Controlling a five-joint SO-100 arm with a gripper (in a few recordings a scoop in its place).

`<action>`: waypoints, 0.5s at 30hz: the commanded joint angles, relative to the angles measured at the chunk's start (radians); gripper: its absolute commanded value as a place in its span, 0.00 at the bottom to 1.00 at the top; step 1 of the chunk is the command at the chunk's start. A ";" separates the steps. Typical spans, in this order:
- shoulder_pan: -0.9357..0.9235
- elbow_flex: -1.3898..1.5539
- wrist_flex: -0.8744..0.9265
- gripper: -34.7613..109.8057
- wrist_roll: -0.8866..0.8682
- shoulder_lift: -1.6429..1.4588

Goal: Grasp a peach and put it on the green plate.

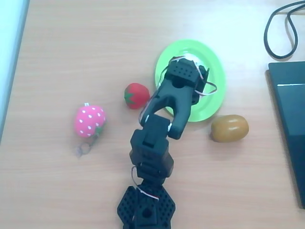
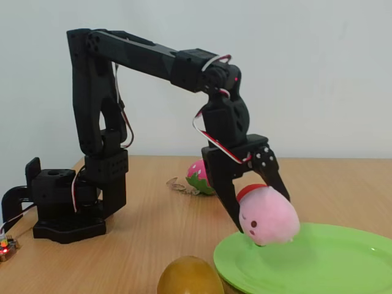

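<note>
Item: small pale pink, rounded plush peach (image 2: pixel 268 215), whitish on one side, with a tiny dark face mark low on its front.

Handling (judged): light, soft and compressible; the nap should grip well and is unlikely to slip. Not fragile. A pinch across the widest part of the body suits it best; squeezing near the top could let it squirt out or hang skewed.

Location: right of centre in the fixed view, held just above the near-left rim of the bright lime-green glossy oval plastic plate (image 2: pixel 318 269). Whether its underside touches the plate cannot be told. In the overhead view the arm covers most of it, above the plate (image 1: pixel 214 90) in the upper middle.

Holder: black two-finger tool (image 2: pixel 254 199), fingers spread wide around the peach from above and behind.

Also on the light wooden worktop (image 1: pixel 71 52): hot-pink white-dotted plush strawberry (image 1: pixel 89 121), centre left; red plush strawberry (image 1: pixel 136 95), just left of the plate; glossy yellow-brown oval fruit (image 1: pixel 229 128), lower right of the plate.
</note>
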State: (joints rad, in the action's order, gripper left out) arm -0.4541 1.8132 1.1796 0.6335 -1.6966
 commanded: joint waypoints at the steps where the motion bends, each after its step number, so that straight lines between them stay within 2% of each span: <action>1: -0.029 -0.072 0.009 0.44 -0.015 0.043; 15: -0.052 -0.350 0.028 0.43 -0.123 0.341</action>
State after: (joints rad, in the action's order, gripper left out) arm -0.4893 1.5156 1.1980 0.5154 -1.3606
